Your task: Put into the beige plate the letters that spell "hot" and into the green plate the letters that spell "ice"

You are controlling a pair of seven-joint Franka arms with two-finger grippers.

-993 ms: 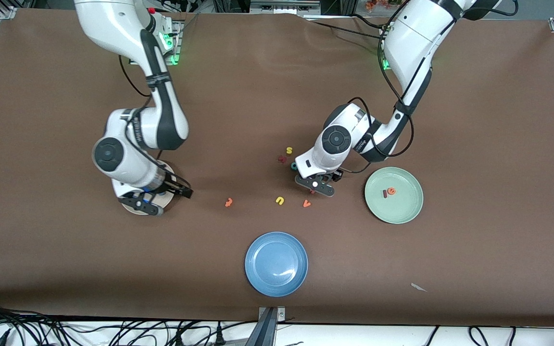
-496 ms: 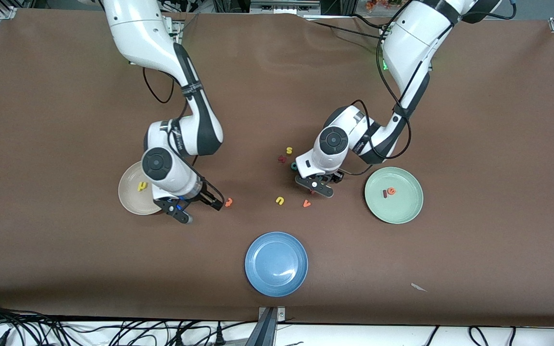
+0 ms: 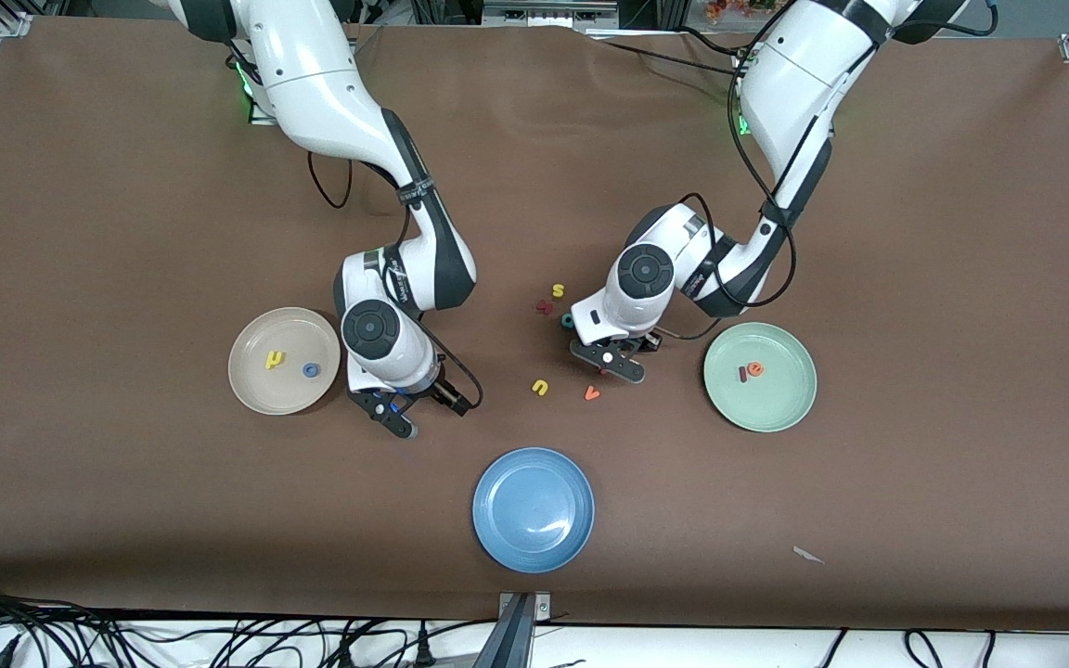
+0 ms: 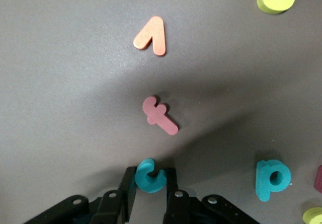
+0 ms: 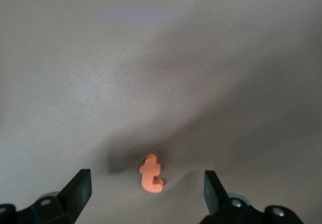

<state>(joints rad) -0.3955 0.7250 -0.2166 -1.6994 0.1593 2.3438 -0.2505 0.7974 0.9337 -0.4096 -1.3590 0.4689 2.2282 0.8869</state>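
Observation:
The beige plate (image 3: 261, 390) holds the yellow h (image 3: 275, 359) and the blue o (image 3: 311, 370). Beside it, my right gripper (image 3: 423, 410) (image 5: 146, 193) hangs open low over the table, with the orange t (image 5: 151, 174) lying between its fingers; the front view hides the t. The green plate (image 3: 776, 408) holds the dark red i (image 3: 742, 374) and the orange e (image 3: 756, 368). My left gripper (image 3: 611, 358) (image 4: 151, 182) is down among the loose letters, shut on the teal c (image 4: 148, 174), which rests on the table.
A blue plate (image 3: 533, 508) sits nearest the front camera. Loose letters around the left gripper: yellow u (image 3: 540, 387), orange v (image 3: 592, 392) (image 4: 151, 35), salmon t-like letter (image 4: 159, 115), teal p (image 4: 271, 178), yellow s (image 3: 558, 291), a dark red letter (image 3: 544, 306).
My right arm swung from over the beige plate to over the orange t, leaving the blue o in the plate. My left gripper's fingers closed in on the teal c.

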